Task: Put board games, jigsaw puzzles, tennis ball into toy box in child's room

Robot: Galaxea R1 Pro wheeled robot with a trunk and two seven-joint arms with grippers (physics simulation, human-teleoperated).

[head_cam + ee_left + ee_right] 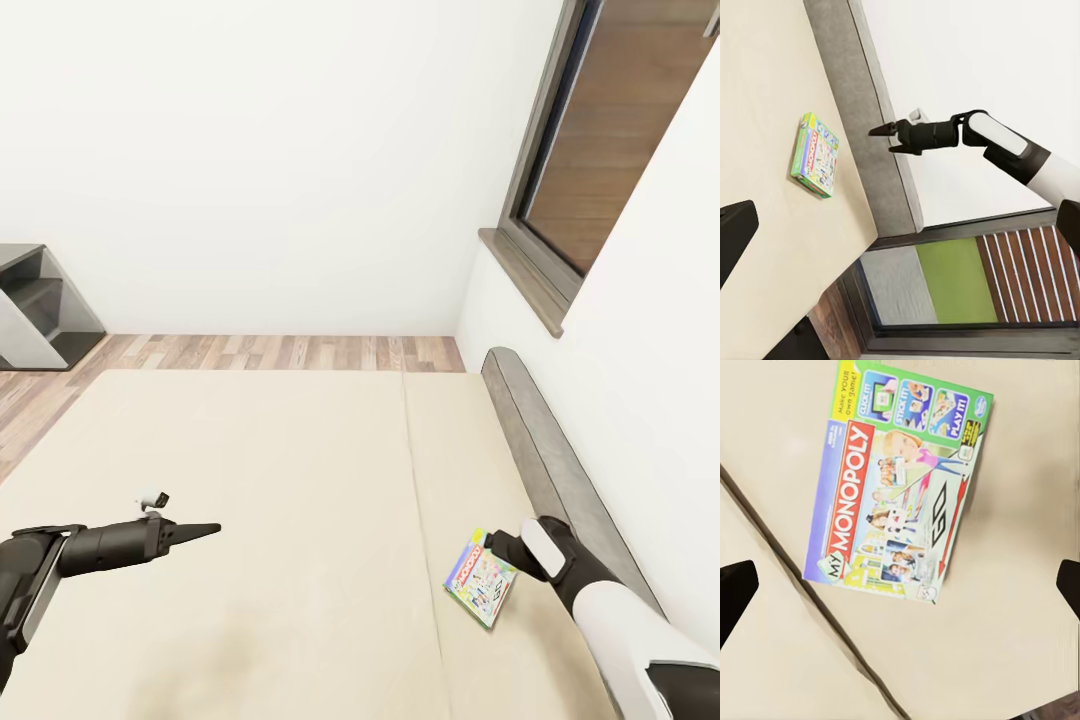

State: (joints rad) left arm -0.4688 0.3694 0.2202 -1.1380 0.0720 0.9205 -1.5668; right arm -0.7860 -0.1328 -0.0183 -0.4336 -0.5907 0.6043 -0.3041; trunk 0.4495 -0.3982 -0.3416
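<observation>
One of the board games, a Monopoly box [481,590] with a colourful border, lies flat on the bed's beige mattress [280,470] close to the grey headboard [560,470]. My right gripper [492,542] hovers just above it, open, with nothing between its fingers. In the right wrist view the box [900,487] lies below, between the widely spread fingertips [735,592]. The left wrist view shows the same box [815,154] and the right gripper [881,139] apart from it. My left gripper [205,529] hangs open and empty over the mattress, far to the left of the box.
A seam [415,480] runs across the mattress beside the box. A dark-framed window [600,150] sits in the white wall above the headboard. Wood-plank floor [280,352] lies beyond the bed. A grey piece of furniture [40,310] stands at the far left.
</observation>
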